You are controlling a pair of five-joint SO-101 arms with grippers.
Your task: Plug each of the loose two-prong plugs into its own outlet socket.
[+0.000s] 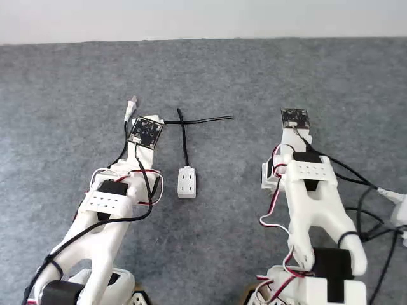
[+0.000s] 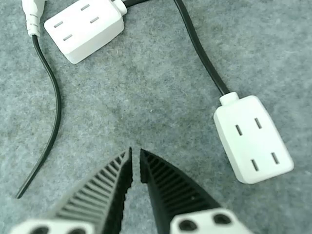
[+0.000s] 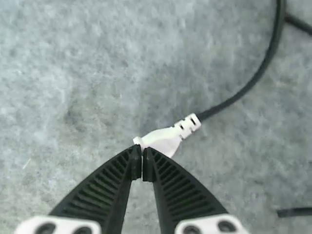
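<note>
Two white outlet sockets lie on the grey carpet in the left wrist view, one farther off and one to the side, each on a black cord. My left gripper hangs shut and holds nothing, just above the carpet between them. A loose white plug with a short black cord lies beside the farther socket. From above, one socket lies next to the left arm, and the plug lies just beyond its wrist. My right gripper is shut and empty just above the prong end of a second white plug.
Black cords run across the carpet beyond the socket. The right arm stands off to the right, with its own wires trailing at the right edge. Open carpet lies between the two arms and toward the far wall.
</note>
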